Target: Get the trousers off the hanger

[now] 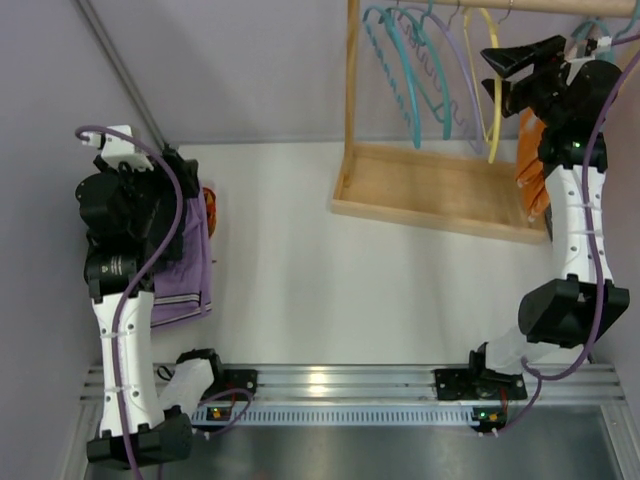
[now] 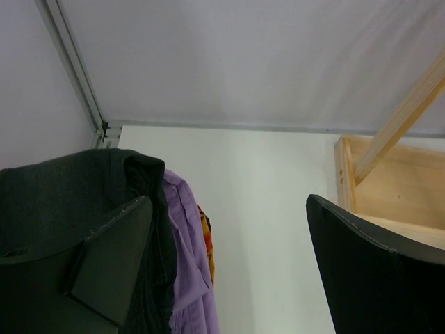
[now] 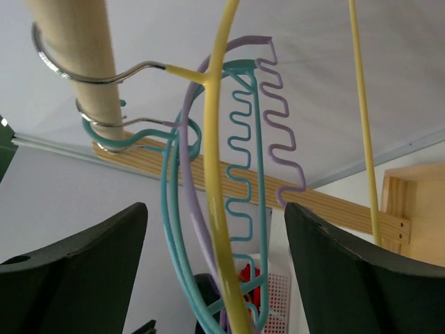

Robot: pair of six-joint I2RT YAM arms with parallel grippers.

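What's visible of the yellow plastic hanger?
The thin yellow plastic hanger is a smooth rounded loop with a silver wire hook over the round wooden rail. It hangs bare, nothing draped on it, beside a lilac hanger and teal hangers, between the open right pincer fingers, untouched.

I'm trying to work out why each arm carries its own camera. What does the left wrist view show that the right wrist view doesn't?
Only the left wrist view: the black trousers heaped with a purple shirt and an orange patterned garment on the white table.
Only the right wrist view: the yellow hanger, bare, hanging with teal hangers and a lilac hanger from a wooden rod.
Both: part of the wooden rack, the pale wall, and the camera's own gripper, the left gripper and right gripper, each open.
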